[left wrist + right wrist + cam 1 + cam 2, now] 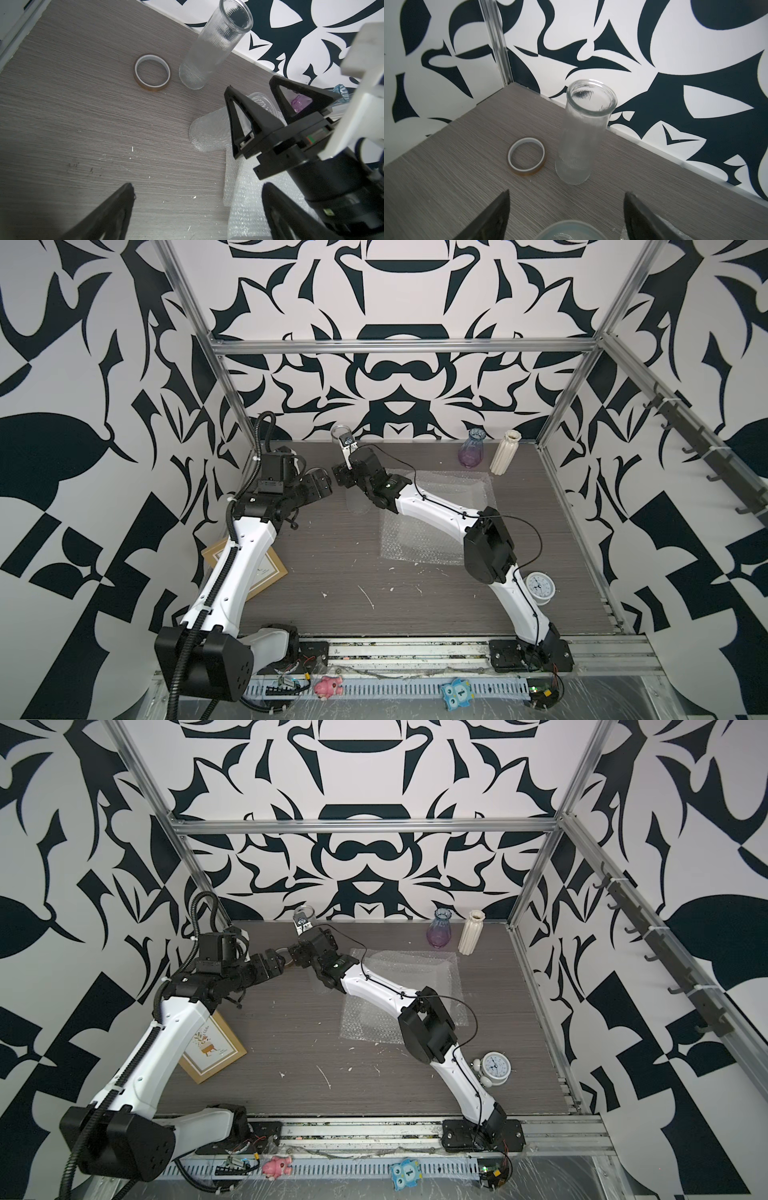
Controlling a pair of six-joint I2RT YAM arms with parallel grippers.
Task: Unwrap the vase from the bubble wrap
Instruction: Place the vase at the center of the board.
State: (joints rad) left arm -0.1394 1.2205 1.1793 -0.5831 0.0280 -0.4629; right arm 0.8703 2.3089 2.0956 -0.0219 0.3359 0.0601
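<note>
In both top views, bubble wrap (419, 539) (370, 1019) lying flat around the tabletop's middle, glass vase (336, 432) (306, 912) standing at its far edge, left wrist view, left gripper (198, 187) gaping empty, right gripper (251, 84) standing open, gripping nothing, over a second glass vase, right wrist view, tape roll (527, 172) lying just beside the glass vase.

A numeral 1 shows on the blue owl toy (455, 694) at the front.

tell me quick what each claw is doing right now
left claw: open, holding nothing
right claw: open
</note>
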